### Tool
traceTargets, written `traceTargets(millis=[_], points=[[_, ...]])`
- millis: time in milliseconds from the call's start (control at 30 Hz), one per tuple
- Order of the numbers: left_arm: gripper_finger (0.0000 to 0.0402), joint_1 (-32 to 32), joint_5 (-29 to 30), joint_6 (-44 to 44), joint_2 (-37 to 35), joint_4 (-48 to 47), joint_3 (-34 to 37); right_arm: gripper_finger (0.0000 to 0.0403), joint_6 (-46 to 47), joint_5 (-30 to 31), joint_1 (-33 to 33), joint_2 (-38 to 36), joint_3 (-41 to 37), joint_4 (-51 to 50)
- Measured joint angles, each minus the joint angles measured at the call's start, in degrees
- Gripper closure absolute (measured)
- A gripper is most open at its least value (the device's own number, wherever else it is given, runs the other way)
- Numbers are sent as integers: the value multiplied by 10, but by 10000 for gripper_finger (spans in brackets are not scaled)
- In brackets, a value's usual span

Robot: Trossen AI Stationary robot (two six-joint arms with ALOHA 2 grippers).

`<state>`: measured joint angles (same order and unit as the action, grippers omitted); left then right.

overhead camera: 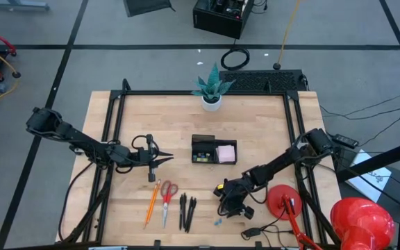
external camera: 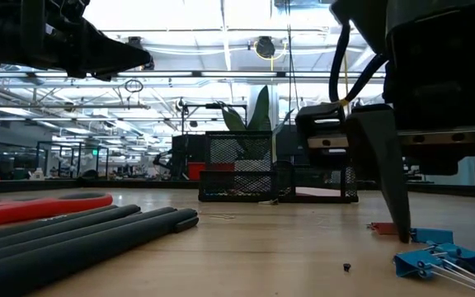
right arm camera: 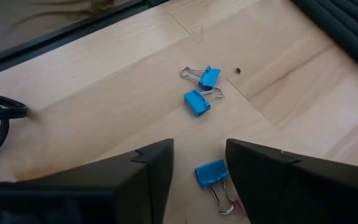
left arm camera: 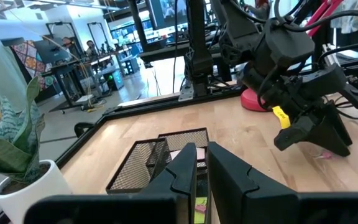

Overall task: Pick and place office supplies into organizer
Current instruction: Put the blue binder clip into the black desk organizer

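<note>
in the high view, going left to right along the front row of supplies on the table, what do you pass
orange pencil → red-handled scissors → black pens → blue clips → right end effector, low over the clips → red round-based object

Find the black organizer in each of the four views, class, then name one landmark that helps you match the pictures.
High view: organizer at table centre, just below the plant pot.
Low view: mesh organizer mid-picture at the far end, leaves behind it.
Left wrist view: lower centre, partly behind that arm's own jaws.
Right wrist view: not in it.
Shared landmark: the plant.
</note>
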<state>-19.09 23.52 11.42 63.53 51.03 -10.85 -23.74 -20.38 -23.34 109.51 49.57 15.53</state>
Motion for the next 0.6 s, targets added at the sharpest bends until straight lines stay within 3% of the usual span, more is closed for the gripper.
traceTargets(millis=[600], points=[[355,0,0,-4,0,-3,0,262,-21,-2,25,-2,-1,-41]])
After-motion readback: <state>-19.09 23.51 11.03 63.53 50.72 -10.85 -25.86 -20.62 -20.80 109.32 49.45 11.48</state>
